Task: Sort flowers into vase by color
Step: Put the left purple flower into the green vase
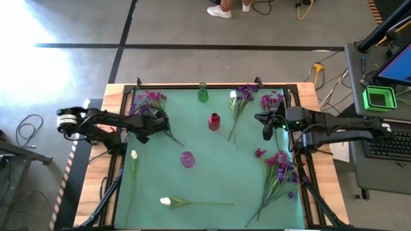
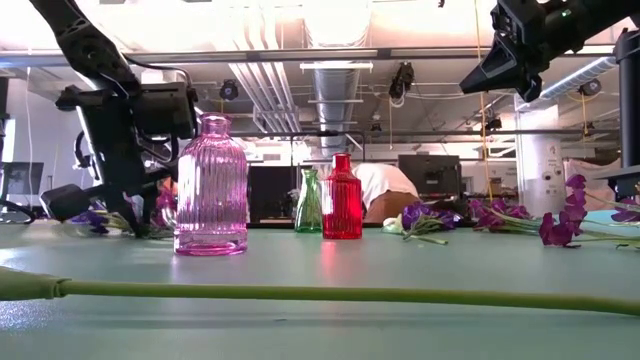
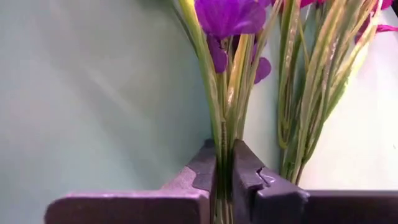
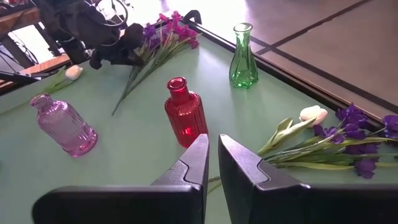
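My left gripper [image 1: 152,123] is low over the green mat's far left part, shut on a violet-purple flower [image 3: 229,17] from the purple and magenta bunch [image 1: 149,99]. My right gripper [image 1: 266,126] hangs high above the mat's right side, shut and empty [image 4: 213,163]. Three small vases stand on the mat: green [image 1: 203,94], red [image 1: 214,120] and pink [image 1: 187,159]. White tulips lie at the mat's left [image 1: 133,156], near edge [image 1: 166,201] and far side [image 1: 232,96]. More purple and magenta flowers lie on the right [image 1: 279,163]. My left gripper pinches the purple flower's thin green stems [image 3: 223,163] between its two fingers, a little below the blossoms. The fingers come down from above, slanting, and lie across the stems. The stems' free end [image 1: 176,140] trails out along the mat; whether the blossoms are lifted, I cannot tell.
A second bunch of green stems [image 3: 311,112] lies right beside the held one. A long tulip stem [image 2: 330,293] runs along the mat's near edge. A black frame [image 1: 212,86] borders the mat. Bare mat lies between the pink vase and the right-hand flowers [image 1: 225,167].
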`<state>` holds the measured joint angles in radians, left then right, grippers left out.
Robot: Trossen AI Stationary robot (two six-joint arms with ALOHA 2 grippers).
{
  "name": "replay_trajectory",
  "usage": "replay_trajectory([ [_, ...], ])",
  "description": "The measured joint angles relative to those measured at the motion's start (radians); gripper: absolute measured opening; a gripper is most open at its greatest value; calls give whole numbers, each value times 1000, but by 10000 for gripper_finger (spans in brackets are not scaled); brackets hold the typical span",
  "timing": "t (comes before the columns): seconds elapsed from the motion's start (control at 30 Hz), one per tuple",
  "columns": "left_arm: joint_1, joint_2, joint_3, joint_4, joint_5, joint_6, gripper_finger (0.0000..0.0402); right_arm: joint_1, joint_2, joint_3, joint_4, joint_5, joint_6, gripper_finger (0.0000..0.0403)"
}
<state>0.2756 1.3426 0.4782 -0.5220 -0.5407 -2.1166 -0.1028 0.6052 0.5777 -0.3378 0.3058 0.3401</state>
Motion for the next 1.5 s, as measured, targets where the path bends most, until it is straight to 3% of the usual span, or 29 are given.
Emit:
replay_trajectory([
  [0.33,0,-55,53,-62,-9,147,0,0,0,0,-1,0,0,29],
  [0.8,-1,-147,380,-524,-81,447,0,0,0,0,6,0,3,29],
  [0.93,-1,-162,486,-551,-128,608,0,0,0,0,6,0,0,29],
  [1.03,-1,-177,552,-466,-155,784,0,0,0,0,6,0,0,29],
  [1.1,-1,-190,570,-328,-148,985,0,0,0,0,6,0,0,29],
  [1.27,3,-205,575,57,12,1518,0,-1,0,0,7,16,-2,29],
  [1.37,6,-191,575,184,95,1830,0,-1,0,0,16,18,-1,29],
  [1.5,34,-165,582,202,106,1900,0,-1,0,0,26,19,0,29],
])
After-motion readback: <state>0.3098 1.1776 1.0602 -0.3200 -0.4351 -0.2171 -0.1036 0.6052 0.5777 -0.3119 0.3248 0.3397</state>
